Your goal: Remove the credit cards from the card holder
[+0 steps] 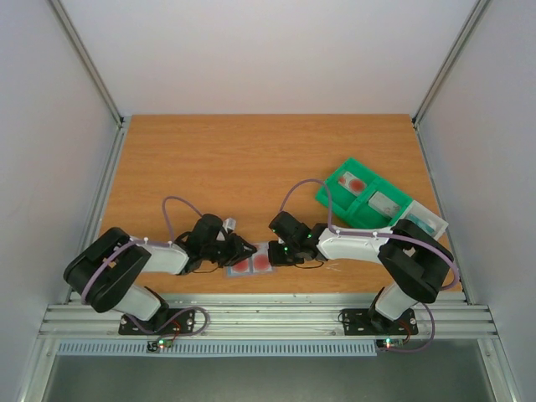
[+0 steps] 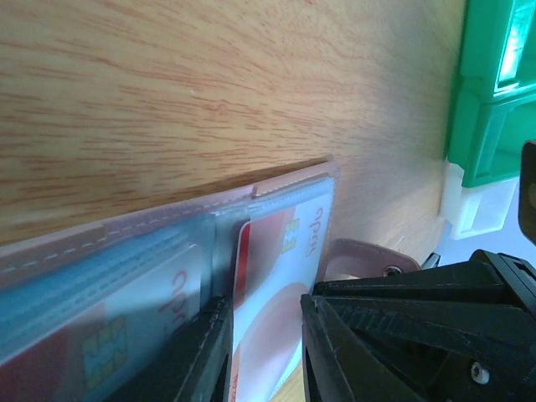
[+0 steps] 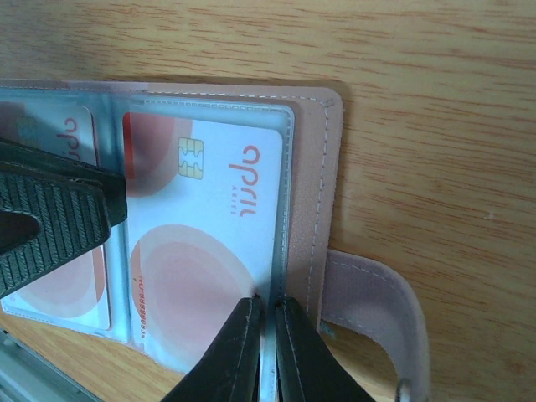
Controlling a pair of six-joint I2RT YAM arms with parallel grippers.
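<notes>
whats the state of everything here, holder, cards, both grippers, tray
pale pink bifold card holder with clear pockets: open flat, strap unsnapped
white and red credit cards: seated in their pockets
left gripper: partly open, tips over a card pocket
right gripper: shut on the holder's clear pocket edge
green plastic compartment tray: card-like items in two compartments

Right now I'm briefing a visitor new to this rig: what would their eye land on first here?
The open card holder at the near edge of the table, white-and-red credit cards showing through its clear pockets. The right gripper has its jaws pinched on a pocket's edge, while the left gripper stands jaws apart over a card. Off to the right sits a bright green tray.
</notes>
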